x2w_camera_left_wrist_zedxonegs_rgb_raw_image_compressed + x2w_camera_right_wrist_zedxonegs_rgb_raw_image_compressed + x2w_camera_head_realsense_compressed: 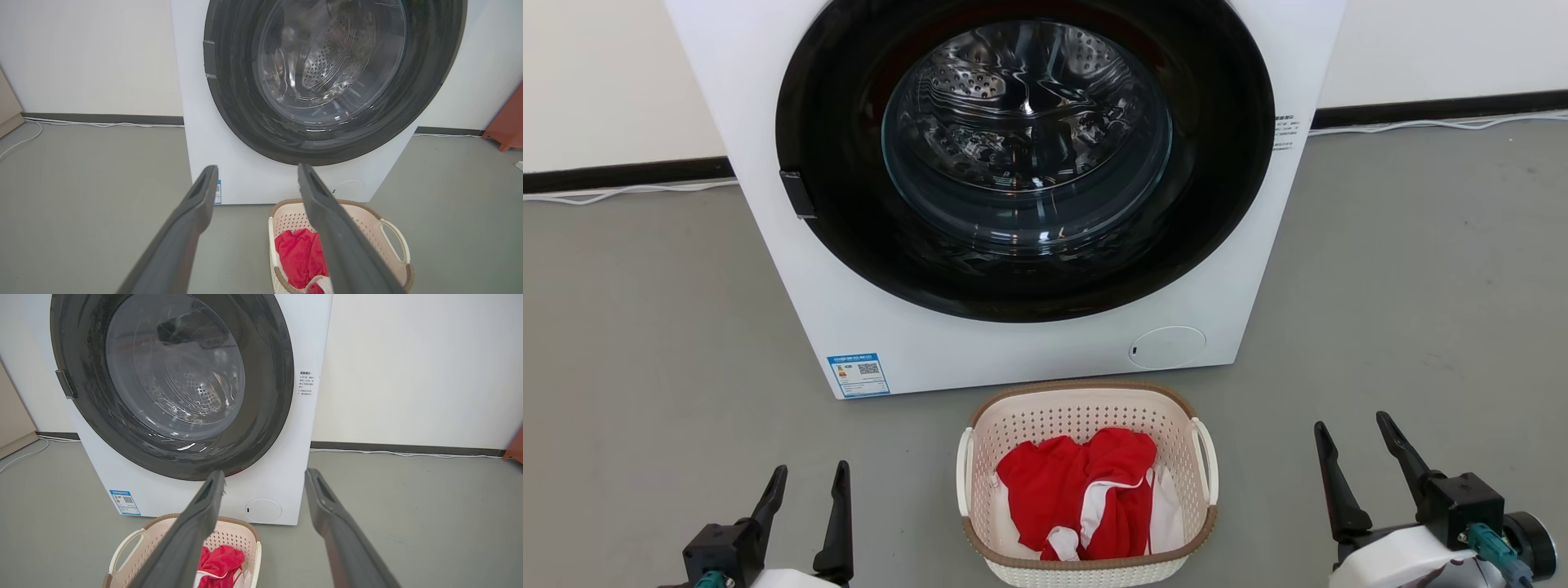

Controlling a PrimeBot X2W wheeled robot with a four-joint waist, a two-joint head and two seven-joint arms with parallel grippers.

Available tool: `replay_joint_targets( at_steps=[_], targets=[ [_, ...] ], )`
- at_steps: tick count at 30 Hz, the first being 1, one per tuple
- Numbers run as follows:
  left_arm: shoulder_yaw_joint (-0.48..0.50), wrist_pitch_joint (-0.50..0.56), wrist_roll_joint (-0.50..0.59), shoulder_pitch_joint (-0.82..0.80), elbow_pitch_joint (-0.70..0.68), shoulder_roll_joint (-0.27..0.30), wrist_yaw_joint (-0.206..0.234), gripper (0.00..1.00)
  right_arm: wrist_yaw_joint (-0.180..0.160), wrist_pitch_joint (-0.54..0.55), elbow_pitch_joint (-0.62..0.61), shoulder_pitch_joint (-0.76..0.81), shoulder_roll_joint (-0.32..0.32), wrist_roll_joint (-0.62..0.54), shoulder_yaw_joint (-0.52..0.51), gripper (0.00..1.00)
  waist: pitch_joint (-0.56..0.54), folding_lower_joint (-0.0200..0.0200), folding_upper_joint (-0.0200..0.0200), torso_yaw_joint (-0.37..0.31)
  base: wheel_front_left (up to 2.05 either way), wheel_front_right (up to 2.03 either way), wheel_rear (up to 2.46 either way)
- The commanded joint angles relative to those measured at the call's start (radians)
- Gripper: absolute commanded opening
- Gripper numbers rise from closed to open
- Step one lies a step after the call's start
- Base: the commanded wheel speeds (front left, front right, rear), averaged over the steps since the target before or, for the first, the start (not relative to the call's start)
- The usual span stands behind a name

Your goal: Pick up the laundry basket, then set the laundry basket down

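Sitting on the grey floor [645,343] just in front of the white front-loading washing machine [1029,359], the cream perforated plastic laundry basket [1085,418], with a brown woven-look rim and two white side handles, is between the two grippers and touched by neither. A crumpled red and white garment [1078,490] lies inside it. The left gripper [810,468] hovers to the basket's left, its dark fingers spread with nothing between them. The right gripper [1352,421] hovers to the basket's right, its fingers likewise spread and empty. At the machine's lower left corner is a blue-edged label [858,374] with a QR code and coloured bars; its print is too small to read. A block of small black writing [1285,133] near the machine's right edge is also illegible. The round dark-rimmed glass door [1025,155] is shut.
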Motion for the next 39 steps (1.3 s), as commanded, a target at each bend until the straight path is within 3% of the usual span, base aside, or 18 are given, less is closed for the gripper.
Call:
replay_joint_targets(
  at_steps=[1, 22, 31, 39],
  targets=[
    [0.026, -0.011, 0.0, -0.011, -0.022, 0.011, 0.007, 1.0, 0.006, -0.014, -0.017, -0.027, -0.009, -0.001, 0.022, 1.0, 0.0, 0.0, 0.0, 0.0, 0.0, 0.0, 0.0],
    [-0.001, -0.011, -0.005, -0.046, -0.02, 0.011, 0.013, 1.0, 0.006, -0.014, -0.027, -0.061, 0.007, -0.002, 0.012, 1.0, 0.068, 0.0, 0.0, 0.0, 0.0, 0.0, 0.0],
    [-0.034, -0.011, -0.009, -0.134, 0.003, 0.011, 0.02, 1.0, 0.006, -0.014, -0.002, -0.137, 0.012, -0.008, -0.029, 1.0, 0.18, 0.0, 0.0, 0.01, 0.0, 0.0, 0.0],
    [-0.094, -0.011, -0.005, -0.296, 0.095, 0.011, 0.022, 1.0, 0.006, -0.014, 0.042, -0.257, 0.0, -0.01, -0.051, 1.0, 0.355, 0.0, 0.0, 0.027, 0.0, 0.0, 0.0]
  ],
)
